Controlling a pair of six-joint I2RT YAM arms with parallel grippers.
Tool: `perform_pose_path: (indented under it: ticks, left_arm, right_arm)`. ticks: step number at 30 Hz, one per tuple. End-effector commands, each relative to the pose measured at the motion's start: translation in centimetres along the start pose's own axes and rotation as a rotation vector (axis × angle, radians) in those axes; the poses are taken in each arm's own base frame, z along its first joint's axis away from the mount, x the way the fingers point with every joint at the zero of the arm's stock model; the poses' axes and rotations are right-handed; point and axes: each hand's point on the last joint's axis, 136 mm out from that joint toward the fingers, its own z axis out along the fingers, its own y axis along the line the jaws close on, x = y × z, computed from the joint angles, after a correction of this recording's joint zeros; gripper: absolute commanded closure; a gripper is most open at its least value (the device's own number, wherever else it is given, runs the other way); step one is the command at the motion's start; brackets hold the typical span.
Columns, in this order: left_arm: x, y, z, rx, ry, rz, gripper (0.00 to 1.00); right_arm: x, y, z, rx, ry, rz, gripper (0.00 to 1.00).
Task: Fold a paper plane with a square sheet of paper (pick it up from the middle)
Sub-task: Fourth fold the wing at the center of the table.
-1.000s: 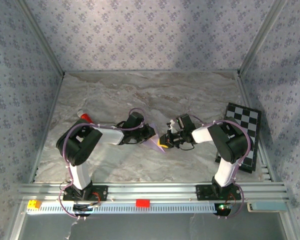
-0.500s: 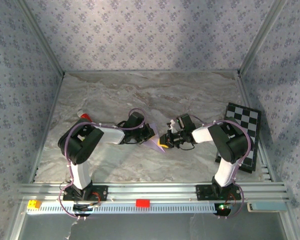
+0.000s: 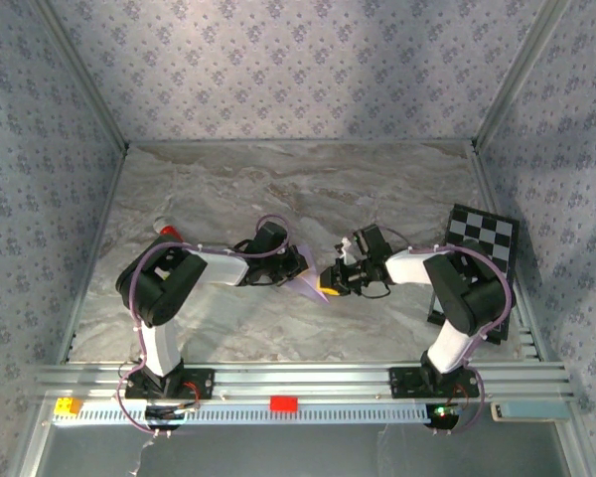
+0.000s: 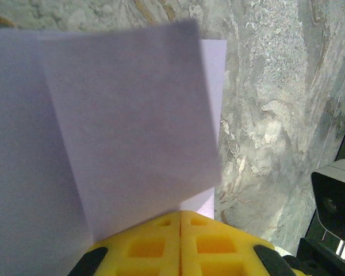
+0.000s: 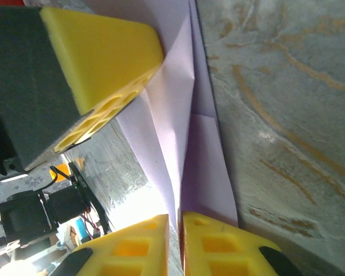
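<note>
The sheet of paper (image 3: 306,288) is pale lilac and folded into layers, held up between both grippers at the table's middle. My left gripper (image 3: 301,268) is shut on it. In the left wrist view its yellow fingertips (image 4: 161,230) meet at the sheet's near edge (image 4: 126,126). My right gripper (image 3: 328,281) faces it from the right. In the right wrist view a folded edge of the paper (image 5: 178,103) runs into the thin slit between its nearly closed jaws (image 5: 175,217). The left gripper's yellow finger (image 5: 103,52) sits at the top left there.
A black-and-white checkered board (image 3: 482,268) lies at the right, under the right arm's elbow. A small red cylinder (image 3: 167,232) stands beyond the left arm's elbow. The marble tabletop (image 3: 298,189) is walled on three sides.
The left jaws have closed fully on the paper. The right jaws have eased slightly apart, and the right arm's elbow has swung a little to the right. The paper has stayed put.
</note>
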Motion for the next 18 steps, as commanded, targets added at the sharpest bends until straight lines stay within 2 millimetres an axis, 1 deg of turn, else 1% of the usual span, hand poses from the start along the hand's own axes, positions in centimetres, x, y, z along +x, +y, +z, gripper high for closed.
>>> perform_pose_path:
  ticks: [1, 4, 7, 9, 12, 15, 18]
  left_arm:
    - [1.0, 3.9, 0.8, -0.133, 0.03, -0.033, 0.93]
    - [1.0, 3.9, 0.8, -0.133, 0.029, -0.032, 0.92]
    - [1.1, 4.0, 0.8, -0.138, 0.031, -0.032, 0.93]
    - [1.1, 4.1, 0.8, -0.138, 0.03, -0.033, 0.93]
    - [1.1, 4.1, 0.7, -0.14, 0.029, -0.032, 0.93]
    - [1.1, 4.1, 0.7, -0.138, 0.029, -0.031, 0.93]
    - [1.1, 4.1, 0.7, -0.138, 0.029, -0.029, 0.93]
  right_arm:
    - [1.2, -1.7, 0.1, 0.04, 0.028, 0.029, 0.89]
    - [1.3, -2.0, 0.2, 0.04, 0.027, 0.039, 0.91]
    - [1.1, -1.7, -0.1, 0.043, 0.018, 0.035, 0.91]
    - [0.8, -1.3, -0.4, 0.035, 0.009, 0.032, 0.89]
    - [0.3, -0.4, -1.4, 0.03, -0.026, 0.011, 0.85]
    - [-0.3, 0.4, -2.8, 0.062, -0.075, -0.032, 0.81]
    - [-0.5, 1.8, -3.8, 0.065, -0.1, -0.076, 0.79]
